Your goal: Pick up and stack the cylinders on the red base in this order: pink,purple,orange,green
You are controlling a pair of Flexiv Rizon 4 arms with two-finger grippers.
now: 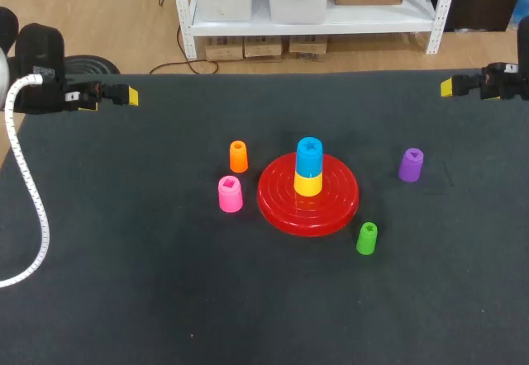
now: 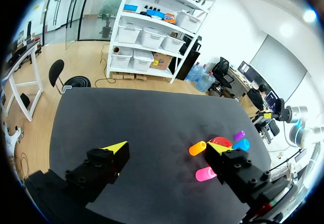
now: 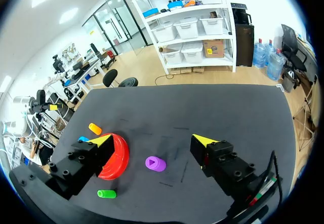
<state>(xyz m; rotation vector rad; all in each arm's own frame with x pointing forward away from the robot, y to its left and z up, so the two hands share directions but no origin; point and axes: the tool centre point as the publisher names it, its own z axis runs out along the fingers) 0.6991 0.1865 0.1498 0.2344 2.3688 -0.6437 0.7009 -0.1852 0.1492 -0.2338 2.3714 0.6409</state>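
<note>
The red base lies mid-table with a yellow cylinder and a blue cylinder stacked on its peg. The pink cylinder stands just left of the base, the orange cylinder behind it. The purple cylinder stands right of the base, the green cylinder at its front right. My left gripper waits open at the far left edge, my right gripper open at the far right edge. In the right wrist view the purple cylinder lies ahead between the open fingers; the left wrist view shows the pink cylinder and orange cylinder.
A white cable hangs along the left arm over the table's left side. The dark table is bare in front and behind the base.
</note>
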